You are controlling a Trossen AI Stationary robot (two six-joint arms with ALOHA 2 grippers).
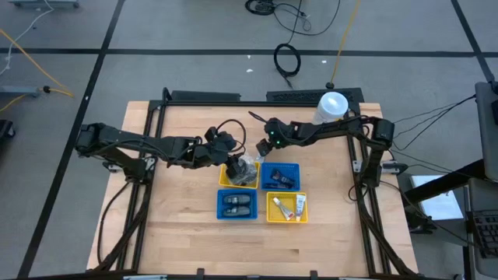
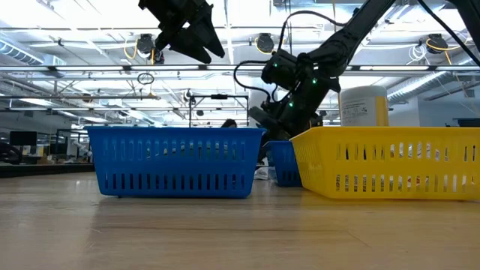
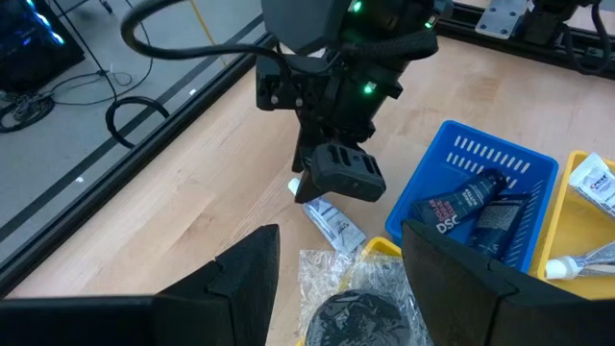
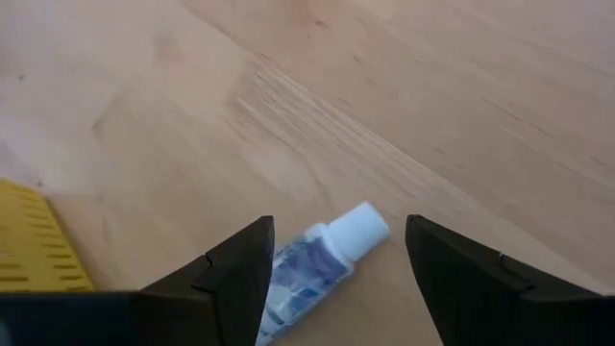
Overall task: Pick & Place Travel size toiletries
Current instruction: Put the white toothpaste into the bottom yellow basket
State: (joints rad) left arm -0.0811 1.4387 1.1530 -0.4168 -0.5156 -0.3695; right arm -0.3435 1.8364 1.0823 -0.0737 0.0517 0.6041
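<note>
I have four trays packed in a square at the tabletop (image 1: 179,225) centre, walls touching: yellow tray (image 1: 230,180) at 10 o'clock, blue tray (image 1: 289,168) at 2, a second blue tray (image 1: 220,204) at 8, a second yellow tray (image 1: 272,208) at 4. Bare wood lies open on every side of the block, widest toward 6 and 9 o'clock. The white canister (image 1: 332,105) stands at the far edge, well apart.

My right gripper (image 4: 332,252) hangs low over the tabletop just beyond the block's far edge, jaws apart, straddling a white tube (image 4: 322,264) lying flat on the wood without touching it. My left gripper (image 3: 336,279) hovers over the far yellow tray, jaws apart, above a round packet (image 3: 351,312) in clear wrap.

Only the wrist views show the tube beside the tray wall; the low view hides it behind the baskets
</note>
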